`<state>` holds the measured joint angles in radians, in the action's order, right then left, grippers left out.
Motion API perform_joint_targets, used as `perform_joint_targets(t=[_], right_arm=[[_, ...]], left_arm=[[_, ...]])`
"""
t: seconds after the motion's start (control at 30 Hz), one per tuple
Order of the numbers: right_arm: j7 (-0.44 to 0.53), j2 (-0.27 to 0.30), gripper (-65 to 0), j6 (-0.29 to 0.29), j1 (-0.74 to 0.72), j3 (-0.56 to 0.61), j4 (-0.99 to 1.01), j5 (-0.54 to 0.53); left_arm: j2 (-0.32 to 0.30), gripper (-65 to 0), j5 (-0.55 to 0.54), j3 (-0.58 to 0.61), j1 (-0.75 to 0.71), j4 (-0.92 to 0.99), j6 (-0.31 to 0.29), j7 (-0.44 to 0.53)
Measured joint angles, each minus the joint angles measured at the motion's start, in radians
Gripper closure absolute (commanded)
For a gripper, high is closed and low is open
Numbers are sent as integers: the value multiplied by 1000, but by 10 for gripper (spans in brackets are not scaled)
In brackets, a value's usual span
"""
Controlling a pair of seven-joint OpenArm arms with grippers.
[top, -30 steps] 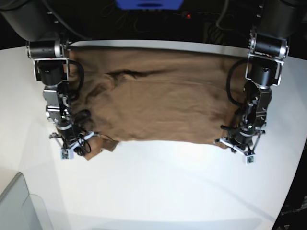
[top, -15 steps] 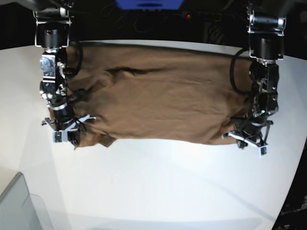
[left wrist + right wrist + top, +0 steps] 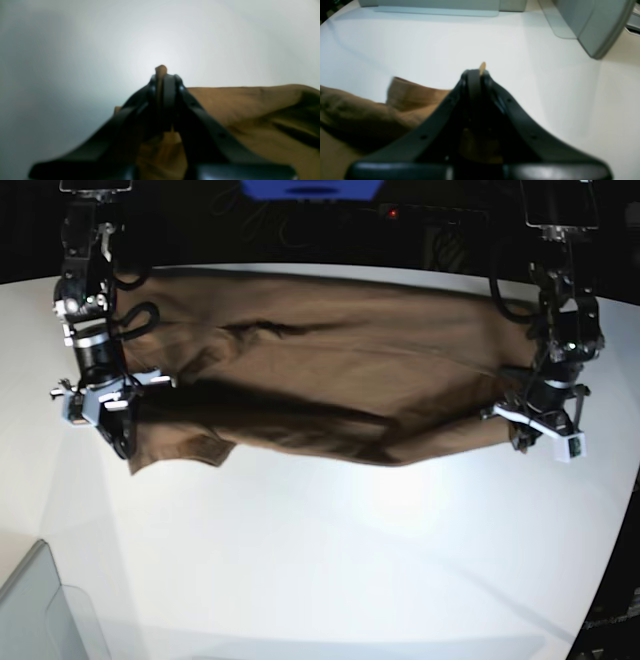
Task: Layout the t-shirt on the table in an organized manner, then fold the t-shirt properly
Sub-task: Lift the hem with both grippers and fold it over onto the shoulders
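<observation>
T-shirt [image 3: 330,380] hangs slung across the far half of the white worktop [image 3: 330,560], its near edge raised off the surface and sagging in the middle. Left pincer [image 3: 541,429] is pinching one near corner, right pincer [image 3: 101,407] the other, cloth peeking past both tips. To do this well: lift evenly, keep the span taut, carry both corners together.

Black arms, looped cables, white-trimmed black claws.
</observation>
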<state>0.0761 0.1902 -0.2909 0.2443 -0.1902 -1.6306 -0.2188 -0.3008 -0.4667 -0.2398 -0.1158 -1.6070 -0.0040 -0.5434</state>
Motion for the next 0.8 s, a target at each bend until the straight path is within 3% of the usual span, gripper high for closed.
perform_joint_targets(t=[0.37, 0.8], right_arm=[[6, -2, 0, -1, 211, -27, -87, -49], [24, -2, 0, 0, 333, -27, -86, -49]], left_arm=[[-1, 0, -2, -25, -188, -182, 0, 16], [-8, 0, -4, -109, -336, -209, -3, 18]])
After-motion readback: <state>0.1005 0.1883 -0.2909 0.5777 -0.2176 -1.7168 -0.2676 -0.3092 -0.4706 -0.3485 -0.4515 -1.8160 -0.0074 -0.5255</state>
